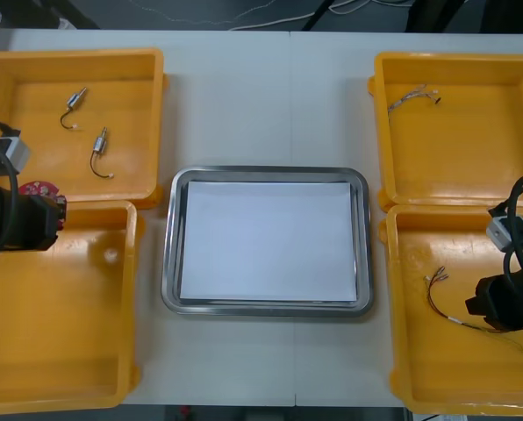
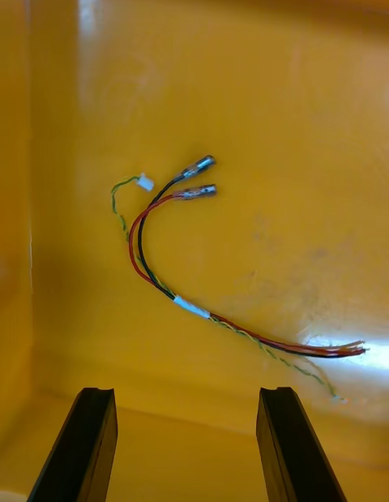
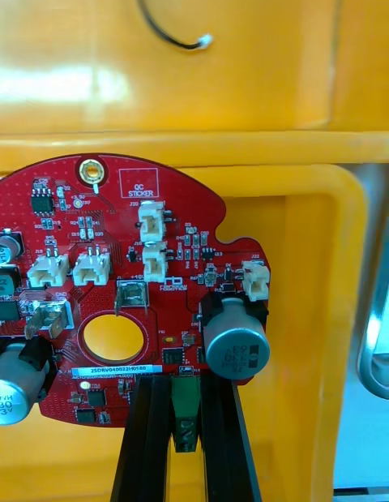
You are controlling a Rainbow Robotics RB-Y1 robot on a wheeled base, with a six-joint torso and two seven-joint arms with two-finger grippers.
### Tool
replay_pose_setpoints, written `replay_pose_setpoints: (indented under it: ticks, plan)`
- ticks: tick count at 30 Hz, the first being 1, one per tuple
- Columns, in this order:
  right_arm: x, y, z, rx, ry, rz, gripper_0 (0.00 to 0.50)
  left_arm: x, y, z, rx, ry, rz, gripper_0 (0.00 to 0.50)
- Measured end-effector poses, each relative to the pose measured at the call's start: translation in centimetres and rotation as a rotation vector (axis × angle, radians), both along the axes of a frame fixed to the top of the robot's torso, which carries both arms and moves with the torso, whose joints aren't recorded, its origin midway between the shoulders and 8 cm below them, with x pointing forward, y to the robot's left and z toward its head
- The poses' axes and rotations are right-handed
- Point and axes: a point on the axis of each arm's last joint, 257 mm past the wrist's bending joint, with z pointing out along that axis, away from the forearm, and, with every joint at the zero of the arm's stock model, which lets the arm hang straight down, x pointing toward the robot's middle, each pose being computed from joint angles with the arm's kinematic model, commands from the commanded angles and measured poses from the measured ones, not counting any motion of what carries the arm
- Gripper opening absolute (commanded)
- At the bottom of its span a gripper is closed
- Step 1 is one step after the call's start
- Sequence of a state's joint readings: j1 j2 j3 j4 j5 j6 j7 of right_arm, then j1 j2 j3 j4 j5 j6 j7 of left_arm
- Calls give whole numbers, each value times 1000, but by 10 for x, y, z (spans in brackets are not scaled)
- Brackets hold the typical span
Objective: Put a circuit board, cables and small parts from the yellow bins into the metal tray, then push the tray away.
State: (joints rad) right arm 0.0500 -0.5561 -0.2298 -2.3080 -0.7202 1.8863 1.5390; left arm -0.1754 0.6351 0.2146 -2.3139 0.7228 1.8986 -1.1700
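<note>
Two small metal parts (image 1: 75,99), far-left bin (image 1: 68,56); left jaws clamp board (image 3: 121,226).

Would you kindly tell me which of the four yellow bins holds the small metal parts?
The far left bin: two small metal parts lie on its floor. The far right bin and near right bin hold cables instead.
</note>
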Motion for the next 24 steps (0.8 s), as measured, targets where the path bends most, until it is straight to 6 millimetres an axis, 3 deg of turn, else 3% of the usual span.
replay_pose_setpoints:
  ticks: [7,13,24]
  plan:
    - [11,1,-1,-22,-55,102,500,9,-34,5,23,-1,-88,0]
    - [21,-7,-16,-65,-83,251,500,12,-62,7,-34,10,-48,0]
    - [14,-10,-34,-93,-80,347,500,11,-95,6,-14,36,-81,0]
